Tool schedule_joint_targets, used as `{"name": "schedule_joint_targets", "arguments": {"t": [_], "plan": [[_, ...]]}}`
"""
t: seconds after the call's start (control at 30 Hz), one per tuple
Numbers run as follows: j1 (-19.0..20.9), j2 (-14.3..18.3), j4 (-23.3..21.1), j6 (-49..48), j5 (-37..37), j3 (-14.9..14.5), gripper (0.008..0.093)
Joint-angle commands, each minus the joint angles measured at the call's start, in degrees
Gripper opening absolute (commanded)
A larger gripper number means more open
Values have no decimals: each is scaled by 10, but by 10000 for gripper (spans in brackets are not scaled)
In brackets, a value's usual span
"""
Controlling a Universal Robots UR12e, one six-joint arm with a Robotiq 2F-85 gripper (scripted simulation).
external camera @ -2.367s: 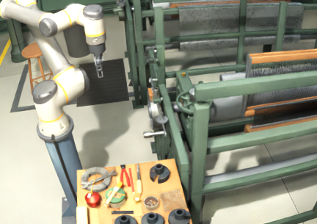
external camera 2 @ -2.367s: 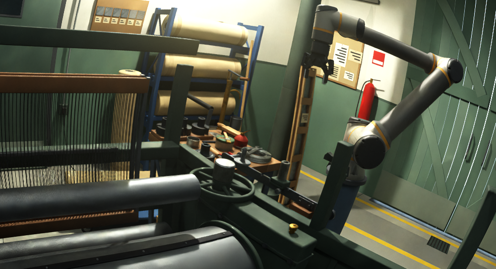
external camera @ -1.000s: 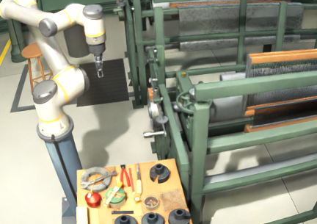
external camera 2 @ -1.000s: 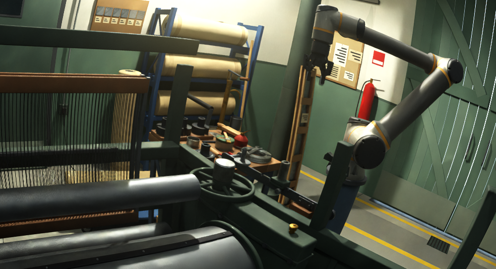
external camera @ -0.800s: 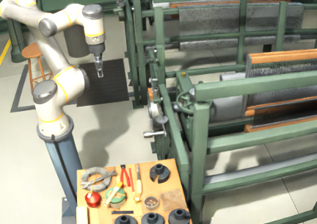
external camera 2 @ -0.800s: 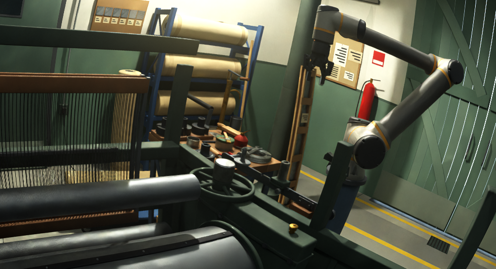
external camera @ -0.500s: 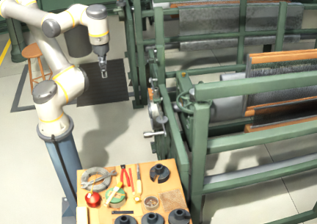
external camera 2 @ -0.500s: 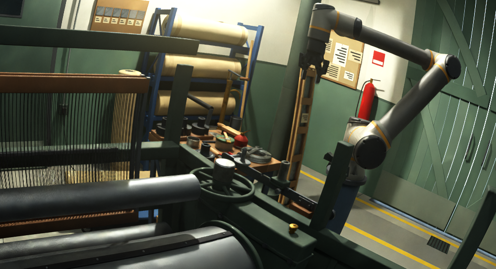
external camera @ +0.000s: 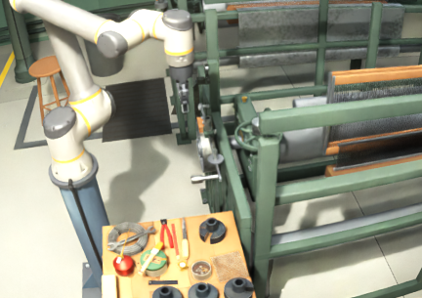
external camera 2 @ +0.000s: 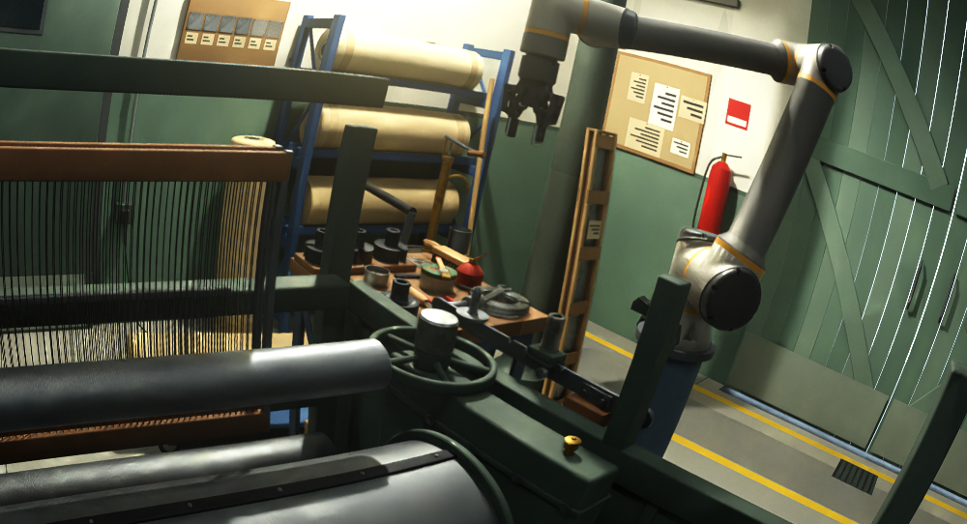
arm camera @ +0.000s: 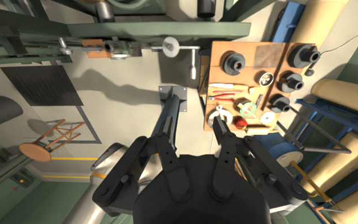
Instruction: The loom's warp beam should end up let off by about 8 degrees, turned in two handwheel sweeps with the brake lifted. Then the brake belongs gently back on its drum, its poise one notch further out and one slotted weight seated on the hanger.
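Note:
The warp beam (external camera 2: 203, 481) is partly hidden behind the loom's green frame, with a long stretch of its grey cylinder showing. The green handwheel (external camera 2: 436, 359) (external camera: 245, 135) sits on the frame beside it. The brake lever (external camera 2: 541, 369) runs along the frame's outer side with a dark poise (external camera 2: 553, 329) on it, and a metal hanger (external camera: 207, 177) (arm camera: 179, 50) sticks out below. Several slotted weights (external camera: 212, 229) (arm camera: 233, 64) rest on the wooden cart. My gripper (external camera: 183, 106) (external camera 2: 526, 126) (arm camera: 193, 125) hangs high above the floor beside the loom frame, open and empty.
The loom frame (external camera: 293, 152) fills the right side. The tool cart (external camera: 171, 260) (arm camera: 253, 85) stands by my pedestal (arm camera: 170, 103) and carries pliers, a wire coil and an oil can. A stool (external camera: 46, 74) and a dark floor mat (external camera: 134, 108) lie to the left.

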Motion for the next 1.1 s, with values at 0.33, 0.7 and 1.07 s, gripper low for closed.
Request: {"name": "schedule_joint_targets", "arguments": {"t": [0.33,0.7,1.07], "plan": [[5,24,-8,5,0,-17,680],[6,43,-81,6,0,37,680],[6,116,-251,6,0,133,680]]}}
